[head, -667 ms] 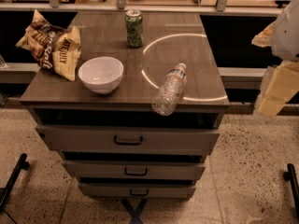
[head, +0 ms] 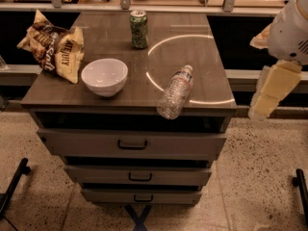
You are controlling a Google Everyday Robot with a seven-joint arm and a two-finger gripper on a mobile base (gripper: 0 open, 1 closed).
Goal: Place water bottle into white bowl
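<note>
The water bottle point(head: 175, 91) is clear crinkled plastic with a white cap. It lies on its side at the front right of the table point(head: 192, 52), cap pointing away and base overhanging the front edge. The white bowl point(head: 104, 76) stands upright and empty at the front left, about a hand's width left of the bottle. My gripper point(head: 270, 91), cream-coloured under a white arm segment, hangs at the right edge of the view. It is beyond the table's right side, apart from the bottle, and holds nothing.
A green soda can point(head: 139, 29) stands upright at the back centre. A crumpled snack bag point(head: 55, 47) lies at the left edge. Drawers point(head: 132, 143) are below the top. Speckled floor surrounds the cabinet. A shelf rail runs behind it.
My gripper has shifted slightly to the left, toward the table. The bottle, bowl, can and bag have not moved.
</note>
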